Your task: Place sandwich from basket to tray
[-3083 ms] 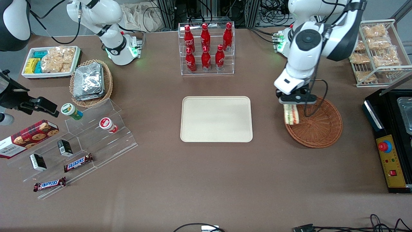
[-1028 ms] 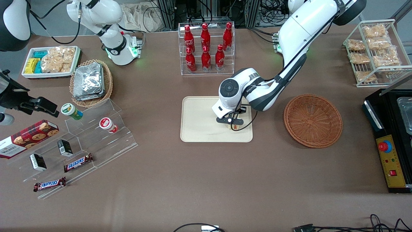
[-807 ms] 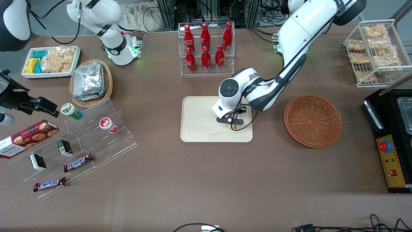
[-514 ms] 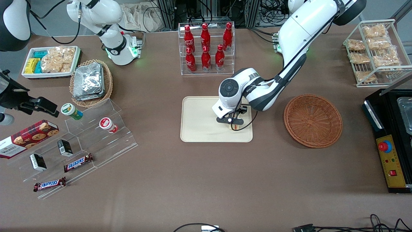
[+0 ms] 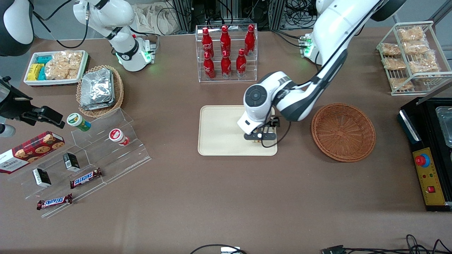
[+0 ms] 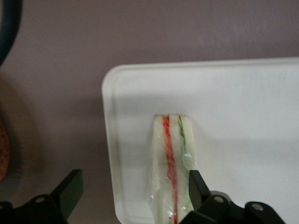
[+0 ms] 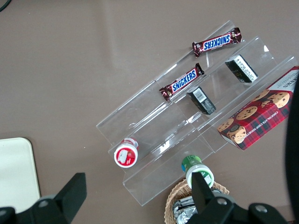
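Note:
The sandwich [image 6: 171, 161] rests on edge on the cream tray [image 6: 243, 102], near the tray's corner, its orange-red and green filling lines showing. My left gripper [image 6: 133, 183] is open just above it, jaws spread wide; one finger [image 6: 197, 183] is next to the bread, the other [image 6: 71, 185] is over the bare table. In the front view the gripper [image 5: 260, 137] hangs over the tray [image 5: 219, 130] at the corner nearest the basket and hides nearly all of the sandwich. The reddish-brown basket [image 5: 343, 132] holds nothing.
A clear rack of red bottles [image 5: 226, 53] stands farther from the camera than the tray. Clear acrylic steps [image 5: 91, 155] with snacks, a tan basket of foil packets [image 5: 99, 90] and a white dish [image 5: 54, 67] lie toward the parked arm's end. A wire rack [image 5: 411, 56] and black box [image 5: 429, 151] stand toward the working arm's end.
The gripper carried the sandwich from the basket to the tray. In the last half second it opened, let the sandwich go and shifted a little toward the basket.

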`<action>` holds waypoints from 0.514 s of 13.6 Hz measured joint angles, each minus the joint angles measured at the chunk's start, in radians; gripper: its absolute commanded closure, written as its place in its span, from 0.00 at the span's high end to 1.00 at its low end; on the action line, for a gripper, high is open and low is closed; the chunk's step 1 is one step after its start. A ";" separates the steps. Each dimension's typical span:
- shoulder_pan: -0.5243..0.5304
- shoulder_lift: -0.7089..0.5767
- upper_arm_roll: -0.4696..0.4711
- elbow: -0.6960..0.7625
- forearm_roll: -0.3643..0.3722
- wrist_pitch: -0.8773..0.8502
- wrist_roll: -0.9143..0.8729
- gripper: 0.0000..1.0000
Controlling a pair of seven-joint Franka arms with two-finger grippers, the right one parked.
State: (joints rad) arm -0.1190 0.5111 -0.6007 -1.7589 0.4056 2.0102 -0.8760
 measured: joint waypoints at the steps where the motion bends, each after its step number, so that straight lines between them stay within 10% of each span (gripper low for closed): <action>1: 0.033 -0.030 0.000 0.011 -0.004 -0.008 0.001 1.00; 7: 0.240 -0.148 0.003 0.014 -0.007 -0.023 0.008 1.00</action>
State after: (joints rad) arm 0.1206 0.3631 -0.5978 -1.7453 0.3982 1.9870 -0.8679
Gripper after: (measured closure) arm 0.000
